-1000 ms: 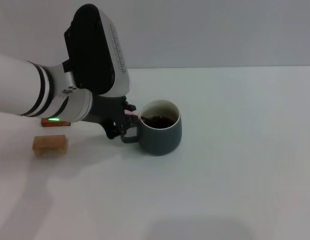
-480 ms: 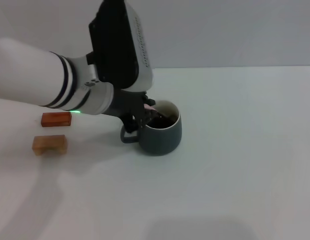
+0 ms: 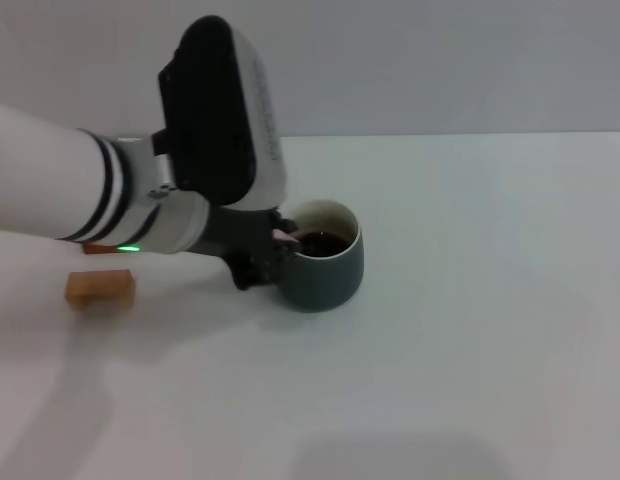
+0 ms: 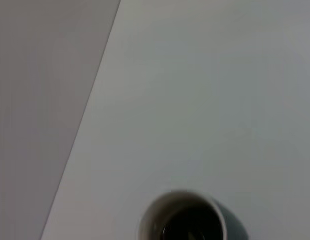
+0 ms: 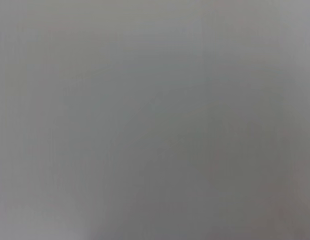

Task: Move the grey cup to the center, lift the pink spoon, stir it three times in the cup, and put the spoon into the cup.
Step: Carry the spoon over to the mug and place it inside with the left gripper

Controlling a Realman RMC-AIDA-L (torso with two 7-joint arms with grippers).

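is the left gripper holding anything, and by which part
Left gripper holds the pink spoon by its handle end, at the grey cup rim.

Looks like a lab or robot test bench, not a home. Plain white tabletop (image 3: 470, 330) fills the lower and right of the head view, bare grey wall (image 3: 440, 60) across the top, no furniture or decor. Only props: a grey cup (image 3: 325, 268) mid-frame, a pink spoon, and a tan and an orange-red block (image 3: 100, 288) at left.
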